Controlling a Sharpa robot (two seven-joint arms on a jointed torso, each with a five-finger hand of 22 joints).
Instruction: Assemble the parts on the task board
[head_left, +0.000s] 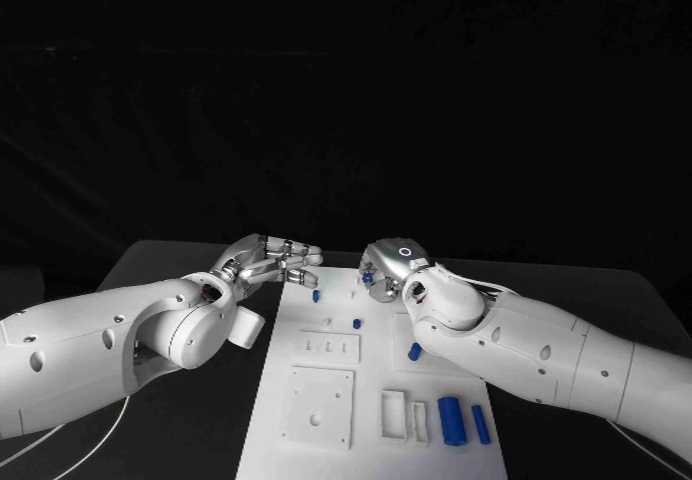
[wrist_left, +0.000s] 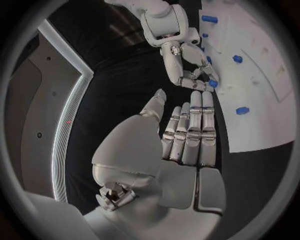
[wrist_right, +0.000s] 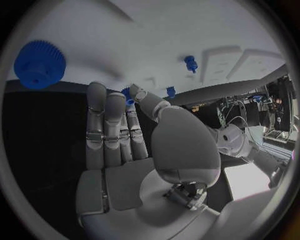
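The white task board (head_left: 378, 445) lies in the middle of the table. My right hand (head_left: 387, 264) hovers over its far end and pinches a small blue part (wrist_right: 128, 96) between thumb and a fingertip; that part (wrist_left: 213, 83) is also seen at its fingertips in the left wrist view. My left hand (head_left: 268, 262) hangs beside the board's far left corner, fingers (wrist_left: 190, 132) straight and side by side, holding nothing. A blue gear (wrist_right: 39, 62) lies on the board close to the right hand. Small blue pegs (head_left: 316, 296) (head_left: 356, 323) stand on the board.
Two longer blue cylinders (head_left: 450, 418) (head_left: 480, 424) lie near the board's front right, beside raised white frames (head_left: 394, 414). Another blue part (head_left: 414, 351) sits mid-board under my right forearm. A square white plate (head_left: 319, 404) occupies the front left. Black table (head_left: 188, 430) surrounds the board.
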